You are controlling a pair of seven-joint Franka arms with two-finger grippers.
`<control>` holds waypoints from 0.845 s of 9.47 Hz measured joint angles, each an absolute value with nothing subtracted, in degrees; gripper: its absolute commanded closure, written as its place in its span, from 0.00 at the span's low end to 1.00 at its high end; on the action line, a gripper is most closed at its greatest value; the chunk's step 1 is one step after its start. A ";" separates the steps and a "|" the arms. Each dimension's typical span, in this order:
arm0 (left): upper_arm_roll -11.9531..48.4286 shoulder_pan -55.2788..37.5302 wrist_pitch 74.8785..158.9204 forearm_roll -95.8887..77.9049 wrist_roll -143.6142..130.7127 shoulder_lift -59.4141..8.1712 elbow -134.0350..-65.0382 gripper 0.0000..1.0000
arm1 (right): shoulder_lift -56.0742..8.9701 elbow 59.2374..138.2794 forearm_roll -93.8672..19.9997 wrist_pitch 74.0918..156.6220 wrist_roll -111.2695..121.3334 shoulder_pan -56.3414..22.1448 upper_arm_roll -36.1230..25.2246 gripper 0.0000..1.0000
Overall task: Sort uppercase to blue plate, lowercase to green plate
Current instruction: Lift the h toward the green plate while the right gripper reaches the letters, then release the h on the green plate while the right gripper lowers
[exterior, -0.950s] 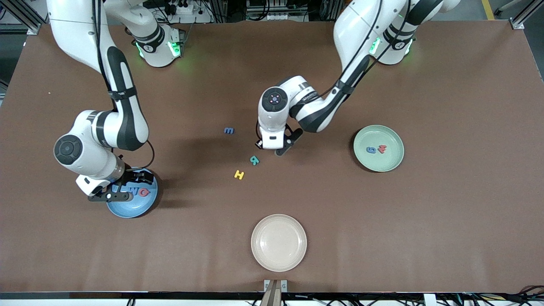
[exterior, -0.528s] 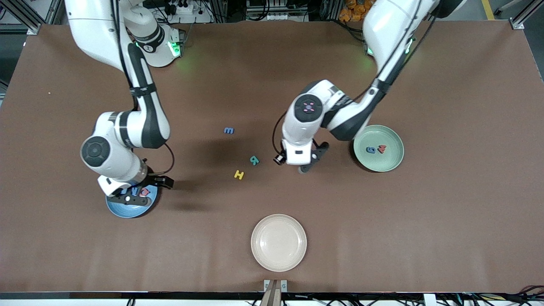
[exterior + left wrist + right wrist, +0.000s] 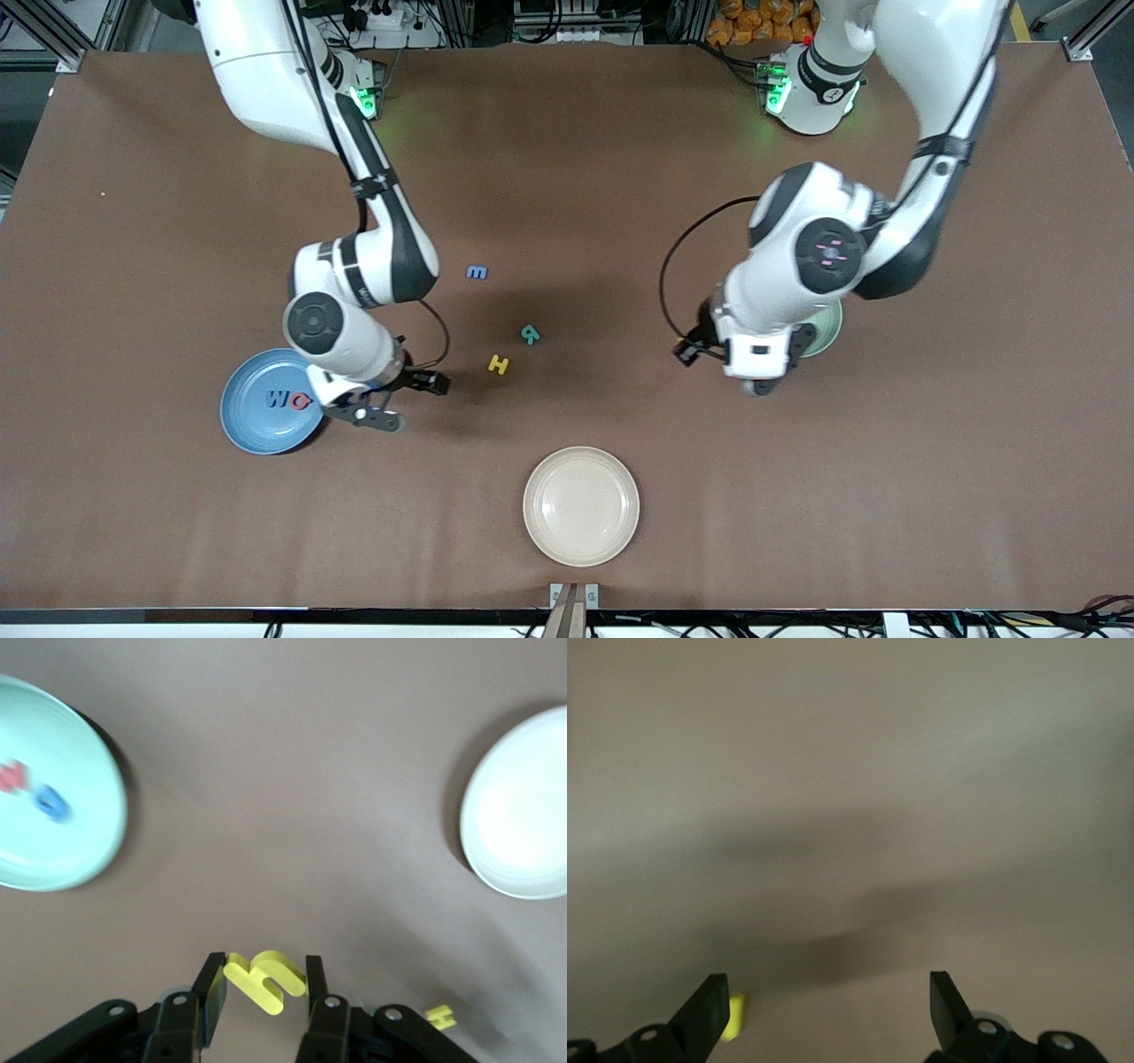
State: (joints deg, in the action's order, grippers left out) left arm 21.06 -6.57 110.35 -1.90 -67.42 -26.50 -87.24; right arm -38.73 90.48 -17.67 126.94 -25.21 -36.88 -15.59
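Note:
My left gripper (image 3: 263,970) is shut on a yellow lowercase h (image 3: 266,979), hanging over the table beside the green plate (image 3: 828,328). In the front view the arm covers most of that plate. The left wrist view shows the green plate (image 3: 80,815) holding a red letter (image 3: 13,777) and a blue letter (image 3: 53,804). My right gripper (image 3: 400,400) stands open and empty over the table beside the blue plate (image 3: 252,430), which holds a blue W (image 3: 277,399) and a red Q (image 3: 301,400). A yellow H (image 3: 499,364), a teal R (image 3: 530,334) and a blue m (image 3: 477,272) lie mid-table.
A cream plate (image 3: 580,505) with nothing on it sits near the front edge of the table, nearer the camera than the loose letters. The brown table top (image 3: 930,461) stretches wide at both arms' ends.
The left arm has carried the yellow h from mid-table toward the green plate. The right gripper has moved off the blue plate toward the middle, uncovering the W and Q.

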 measured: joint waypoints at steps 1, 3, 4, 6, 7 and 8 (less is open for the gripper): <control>21.07 -3.82 107.50 -1.98 -63.74 -25.58 -88.16 0.74 | -40.25 88.66 -17.69 126.90 -25.87 -38.53 -14.76 0.00; 21.00 1.06 106.72 -1.97 -56.51 -24.64 -92.90 0.74 | -43.63 85.97 -17.71 126.91 -30.54 -42.60 -14.11 0.00; 20.95 3.96 106.93 -1.95 -51.80 -23.95 -96.84 0.76 | -45.26 85.24 -17.71 127.01 -32.21 -44.84 -14.02 0.00; 20.90 9.47 116.41 -1.72 -42.46 -21.28 -109.57 0.76 | -47.70 83.95 -17.68 127.29 -32.64 -47.80 -14.03 0.00; 20.90 10.64 122.30 -1.72 -40.25 -20.19 -116.46 0.76 | -48.24 83.22 -17.68 127.23 -32.81 -48.29 -14.02 0.00; 20.95 10.73 126.52 -1.36 -39.55 -19.85 -122.13 0.76 | -48.39 82.85 -17.69 127.11 -33.51 -48.59 -14.02 0.00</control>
State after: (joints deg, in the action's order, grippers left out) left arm 20.95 10.73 126.52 -1.36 -39.55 -19.85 -122.13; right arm -48.39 82.85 -17.69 127.11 -33.51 -48.59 -14.02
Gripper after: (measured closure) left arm 0.595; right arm 0.000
